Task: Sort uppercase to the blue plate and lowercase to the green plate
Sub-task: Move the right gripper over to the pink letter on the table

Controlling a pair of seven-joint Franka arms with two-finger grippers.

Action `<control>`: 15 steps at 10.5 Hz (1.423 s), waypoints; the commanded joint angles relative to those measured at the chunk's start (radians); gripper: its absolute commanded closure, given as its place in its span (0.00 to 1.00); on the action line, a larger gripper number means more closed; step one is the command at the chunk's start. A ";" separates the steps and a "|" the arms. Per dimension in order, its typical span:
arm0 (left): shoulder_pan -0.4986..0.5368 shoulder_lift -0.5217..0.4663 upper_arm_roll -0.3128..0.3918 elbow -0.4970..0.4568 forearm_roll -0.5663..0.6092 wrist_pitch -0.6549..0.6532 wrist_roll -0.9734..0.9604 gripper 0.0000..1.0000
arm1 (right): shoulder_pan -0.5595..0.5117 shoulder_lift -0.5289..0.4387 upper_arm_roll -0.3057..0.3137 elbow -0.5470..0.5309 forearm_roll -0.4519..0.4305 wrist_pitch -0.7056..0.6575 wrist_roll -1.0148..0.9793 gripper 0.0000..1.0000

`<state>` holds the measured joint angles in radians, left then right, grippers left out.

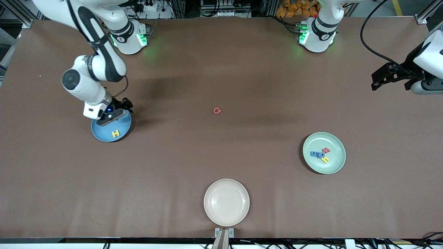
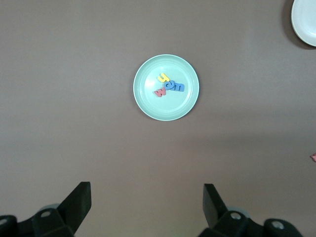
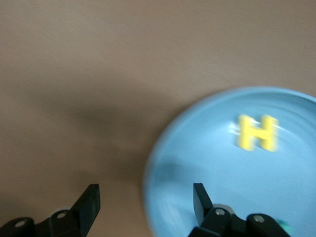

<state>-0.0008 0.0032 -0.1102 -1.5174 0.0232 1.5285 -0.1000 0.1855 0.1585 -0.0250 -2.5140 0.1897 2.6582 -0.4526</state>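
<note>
surface: brown mat table (image 1: 221,69), robot bases along the top edge of the front view, cables and frame rails past it.
blue plate: blue plate (image 1: 104,133) sits at the right arm's end. yellow h capital (image 1: 115,133) lies on it, toward 5 o'clock from plate centre.
right gripper: right gripper (image 1: 116,112) hangs just over the plate's rim at about 12 o'clock. fingers (image 3: 89,207) are spread with nothing between them; the right wrist view shows a teal-green speck at its frame edge, too little to name.
green plate: green plate (image 1: 337,162) is at the left arm's end, nearer the front camera. four small letters (image 1: 320,154) bunch at its centre, touching each other: red, yellow, two blue.
left gripper: left gripper (image 2: 147,202) is parked high, well out at the left arm's end of the table, fingers spread wide, empty, waiting.
red g: red g (image 1: 217,110) is the one letter on bare table, mid-table, well apart from all plates.
key relation: from the right gripper the g lies at 3 o'clock in the front view, at about the same depth. you'd judge the right arm nearer, and the blue plate is on its side.
long axis: g is roughly round, so no axis to favour; grip angle looks free.
cream plate: cream-white plate (image 1: 211,214) at 6 o'clock from the g, holds nothing.
</note>
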 commanded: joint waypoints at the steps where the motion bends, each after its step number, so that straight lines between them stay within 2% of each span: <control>1: 0.010 -0.002 -0.003 0.002 -0.013 0.005 0.023 0.00 | 0.081 -0.027 0.112 0.006 0.031 0.018 0.270 0.16; 3: 0.010 -0.002 -0.003 0.002 -0.014 0.005 0.023 0.00 | 0.110 -0.017 0.213 0.039 0.020 0.028 0.516 0.16; 4: 0.010 -0.002 -0.003 0.003 -0.011 0.005 0.022 0.00 | 0.147 0.002 0.226 0.061 0.016 0.029 0.616 0.16; 7: 0.010 -0.003 -0.002 0.002 -0.009 0.004 0.020 0.00 | 0.241 0.064 0.228 0.128 0.013 0.031 0.893 0.19; 10: 0.013 -0.003 0.000 0.002 -0.009 0.004 0.022 0.00 | 0.362 0.185 0.224 0.272 -0.018 0.028 1.205 0.19; 12: 0.022 -0.002 0.000 0.003 -0.009 0.005 0.022 0.00 | 0.426 0.271 0.220 0.395 -0.123 0.009 1.465 0.19; 15: 0.024 0.001 0.000 0.006 -0.008 0.005 0.023 0.00 | 0.485 0.401 0.214 0.610 -0.352 -0.159 1.773 0.19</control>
<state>0.0131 0.0040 -0.1070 -1.5176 0.0232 1.5291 -0.1000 0.6459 0.4773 0.2008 -2.0312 -0.0813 2.5664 1.2069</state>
